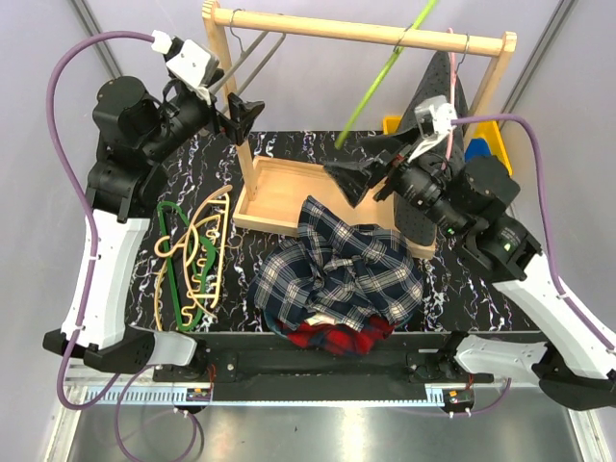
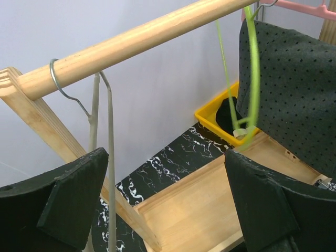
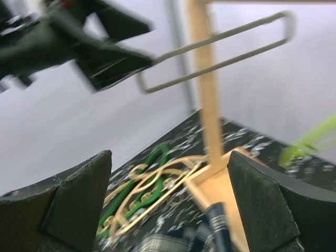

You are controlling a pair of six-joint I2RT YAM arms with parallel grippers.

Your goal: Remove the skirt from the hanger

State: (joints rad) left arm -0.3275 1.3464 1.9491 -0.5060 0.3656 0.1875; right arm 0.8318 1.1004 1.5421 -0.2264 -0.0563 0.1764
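Wooden rail [image 1: 318,26]: dotted skirt [image 2: 294,89] hangs upright, hem apparently downward.

Rack [image 1: 366,32] stands far centre on the surface [image 1: 308,144]. Skirt [image 1: 445,82] hangs at the rack's right end, bare hanger [image 1: 252,53] at its left end. Pile of garments [image 1: 337,274] lies near centre, before the rack. Loose hangers [image 1: 192,255] lie left of the pile. Bin [image 1: 493,133] sits behind the rack, far right.
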